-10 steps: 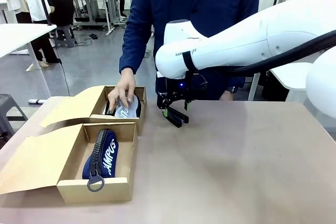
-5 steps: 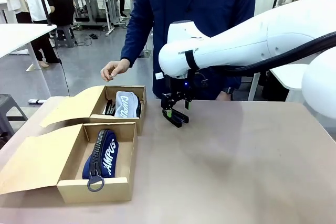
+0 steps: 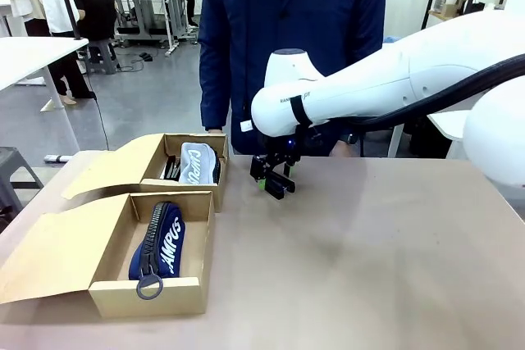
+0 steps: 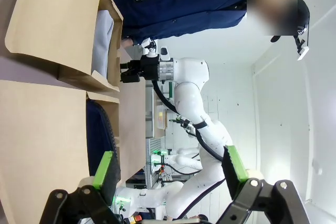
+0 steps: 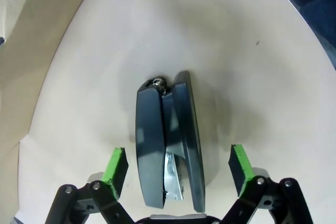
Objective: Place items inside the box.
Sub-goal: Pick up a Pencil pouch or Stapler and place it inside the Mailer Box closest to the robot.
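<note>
My right gripper (image 3: 275, 181) hangs open just above the table, right of the far box (image 3: 195, 138). Its green pads (image 5: 116, 164) stand on either side of a black stapler (image 5: 168, 145) that lies on its side on the table, untouched. The far box holds a light grey-blue pouch (image 3: 199, 163) and something black (image 3: 171, 170) beside it. The near box (image 3: 148, 297) holds a navy pouch (image 3: 161, 240) with white lettering. My left gripper (image 4: 170, 166) is open and holds nothing; beyond it both boxes appear sideways, with the navy pouch (image 4: 100, 135) in one.
A person in a navy jacket (image 3: 291, 30) stands at the far edge, right behind my right gripper. Both boxes have their flaps (image 3: 107, 168) spread out to the left. Bare table (image 3: 385, 252) stretches to the right and front.
The person's hand has left the far box and pulled back to their side. My right gripper has stayed open over nearly the same spot.
</note>
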You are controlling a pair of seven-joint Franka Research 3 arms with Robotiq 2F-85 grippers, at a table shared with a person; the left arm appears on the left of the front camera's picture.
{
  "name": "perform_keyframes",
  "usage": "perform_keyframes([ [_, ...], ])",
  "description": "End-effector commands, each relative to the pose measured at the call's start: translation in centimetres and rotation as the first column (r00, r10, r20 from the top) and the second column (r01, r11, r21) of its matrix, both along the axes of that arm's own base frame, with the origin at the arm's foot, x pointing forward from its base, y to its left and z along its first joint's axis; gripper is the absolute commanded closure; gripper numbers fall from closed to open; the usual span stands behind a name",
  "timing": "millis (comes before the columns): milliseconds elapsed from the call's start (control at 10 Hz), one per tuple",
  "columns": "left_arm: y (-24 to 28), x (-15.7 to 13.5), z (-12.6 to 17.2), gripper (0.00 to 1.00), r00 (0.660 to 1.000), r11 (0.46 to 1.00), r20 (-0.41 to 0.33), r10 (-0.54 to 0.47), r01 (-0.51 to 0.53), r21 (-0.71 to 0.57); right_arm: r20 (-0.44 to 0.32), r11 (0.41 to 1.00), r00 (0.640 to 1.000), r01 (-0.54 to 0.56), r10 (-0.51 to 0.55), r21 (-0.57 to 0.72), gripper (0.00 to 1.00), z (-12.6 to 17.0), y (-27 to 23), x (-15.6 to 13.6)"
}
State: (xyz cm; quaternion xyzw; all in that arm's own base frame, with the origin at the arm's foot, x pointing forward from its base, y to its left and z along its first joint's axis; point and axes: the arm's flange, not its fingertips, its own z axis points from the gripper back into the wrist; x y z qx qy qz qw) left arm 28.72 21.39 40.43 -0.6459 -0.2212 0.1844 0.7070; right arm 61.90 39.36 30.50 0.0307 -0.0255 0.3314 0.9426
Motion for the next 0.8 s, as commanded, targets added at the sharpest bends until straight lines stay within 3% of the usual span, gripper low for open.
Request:
perform_keyframes([
  [0,-0.10,-0.10,-0.04,0.00,1.000,1.000,0.023,0.001,0.000,-0.005,0.010,0.999,1.000,-0.025,0.025,0.042,0.00,0.16,-0.81,-0.69],
  [100,-0.10,-0.10,-0.04,0.00,1.000,1.000,0.023,0.001,0.000,-0.005,0.005,0.998,1.000,-0.030,0.029,0.050,0.00,0.12,-0.84,-0.81],
  [200,-0.10,-0.10,-0.04,0.00,1.000,1.000,0.023,0.001,0.000,-0.005,0.008,0.998,1.000,-0.028,0.027,0.053,0.60,0.10,-0.85,-0.97],
  [300,-0.10,-0.10,-0.04,0.00,1.000,1.000,0.023,0.001,0.000,-0.005,0.005,0.999,1.000,-0.025,0.024,0.042,0.60,0.11,-0.91,-1.03],
  [400,-0.10,-0.10,-0.04,0.00,1.000,1.000,0.023,0.001,0.000,-0.005,0.002,0.999,1.000,-0.026,0.026,0.041,1.00,0.14,-0.90,-1.09],
  [500,-0.10,-0.10,-0.04,0.00,1.000,1.000,0.023,0.001,0.000,-0.005,0.004,0.999,1.000,-0.023,0.023,0.039,0.65,0.21,-0.90,-1.11],
  [600,-0.10,-0.10,-0.04,0.00,1.000,1.000,0.023,0.001,0.000,-0.005,0.012,0.999,1.000,0.008,-0.008,0.041,1.00,0.24,-0.93,-1.10],
  [700,-0.10,-0.10,-0.04,0.00,1.000,1.000,0.023,0.001,0.000,-0.005,0.006,0.999,1.000,0.002,-0.002,0.043,1.00,0.31,-0.92,-1.07],
])
